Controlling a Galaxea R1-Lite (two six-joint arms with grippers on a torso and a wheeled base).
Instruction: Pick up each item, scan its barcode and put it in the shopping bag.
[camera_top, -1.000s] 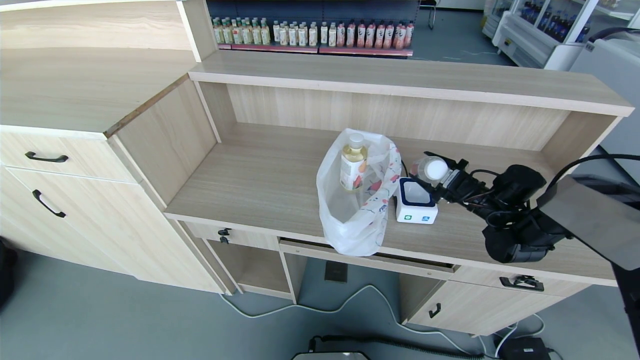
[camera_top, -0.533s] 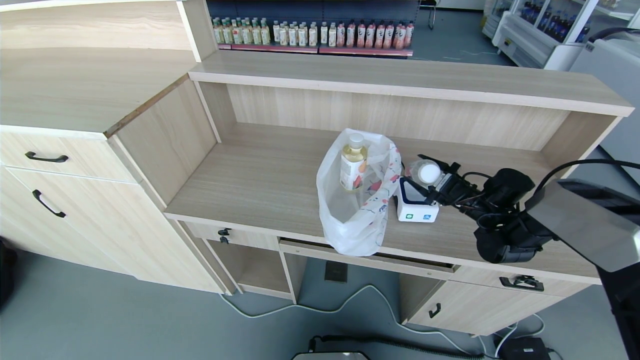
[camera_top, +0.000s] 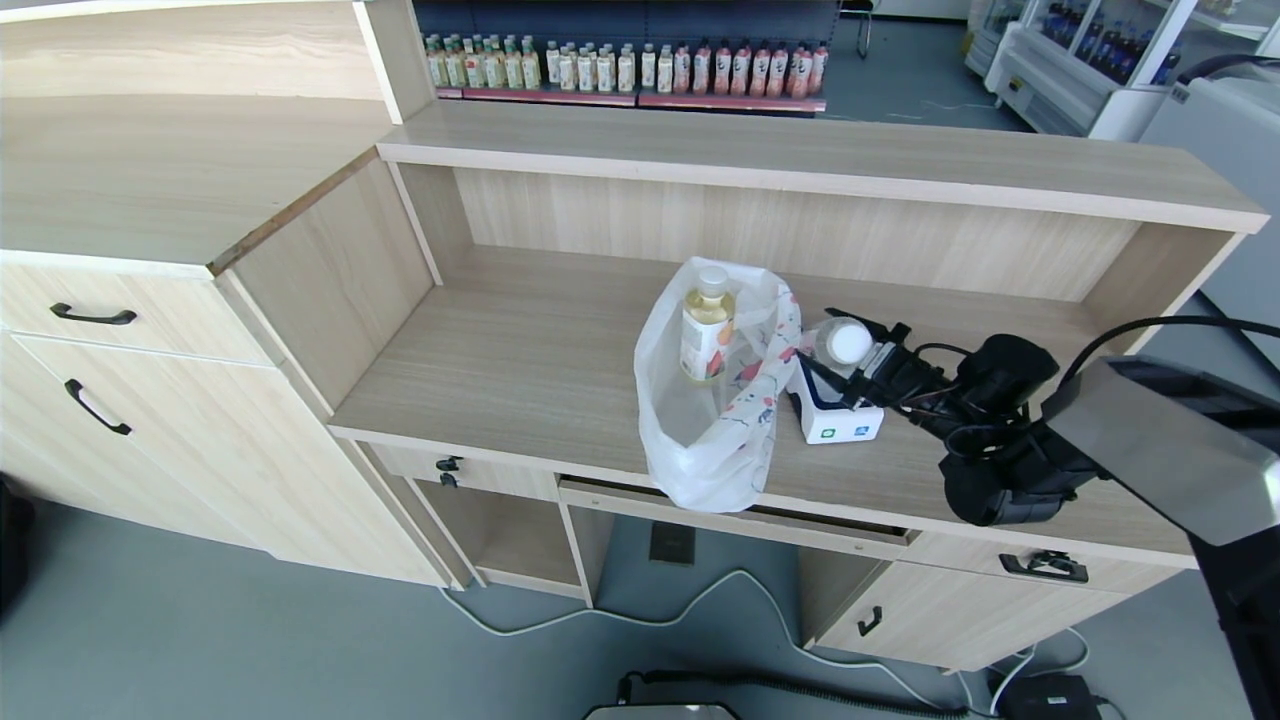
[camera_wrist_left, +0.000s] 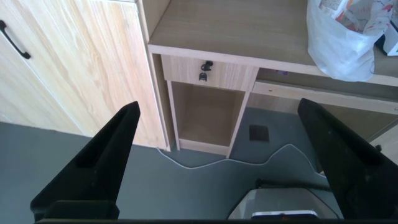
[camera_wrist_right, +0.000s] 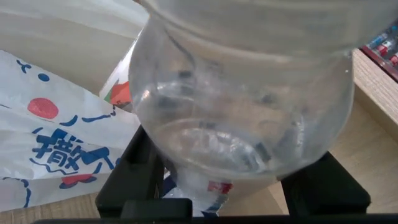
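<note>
Bottle (camera_top: 847, 343) clamped in right pincer (camera_top: 822, 346), right of centre in head view, over scanner (camera_top: 838, 418) beside shopping bag (camera_top: 712, 445). Right wrist close-up: see-through body. Left wrist view: left pincer (camera_wrist_left: 217, 107) spread wide.

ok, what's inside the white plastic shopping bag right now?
One upright bottle of yellow drink with a white cap stands inside the white plastic shopping bag. The bag's front wall covers the bottom, so anything lying low there can't be seen.

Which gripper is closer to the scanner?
Right. The right gripper, shut on the clear bottle, sits just over the white scanner. The left gripper is open, off the counter's front, facing the open cubby, left of the shopping bag.
</note>
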